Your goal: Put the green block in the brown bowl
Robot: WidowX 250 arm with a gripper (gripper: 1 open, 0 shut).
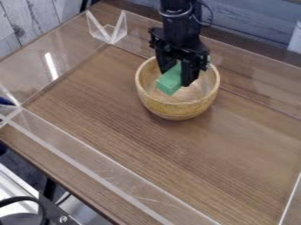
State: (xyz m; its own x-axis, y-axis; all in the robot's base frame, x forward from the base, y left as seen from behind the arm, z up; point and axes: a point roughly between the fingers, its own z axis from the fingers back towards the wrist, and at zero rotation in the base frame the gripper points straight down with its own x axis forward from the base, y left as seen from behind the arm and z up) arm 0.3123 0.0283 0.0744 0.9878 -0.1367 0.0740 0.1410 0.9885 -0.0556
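A black robot claw (pixel 179 74) points straight down over the brown bowl (pixel 178 101), its fingers clamped on the green block (pixel 173 82), which hangs tilted inside the bowl's rim. The bowl sits on a wood-grain counter (pixel 129 132) fenced by clear acrylic walls (pixel 70 163), with whitewashed planks (pixel 30 22) behind.

a matte green block (pixel 172 82) of plain, smooth finish sits against the pale, grainy wood of a thick-walled brown bowl (pixel 177 103). the gripper (pixel 179 72) above it is black with a dull sheen, its make unclear. the table (pixel 141 145) shows dark wood-grain with a slight gloss, and clear, glossy plastic walls (pixel 47 141) catch the light along its edges.
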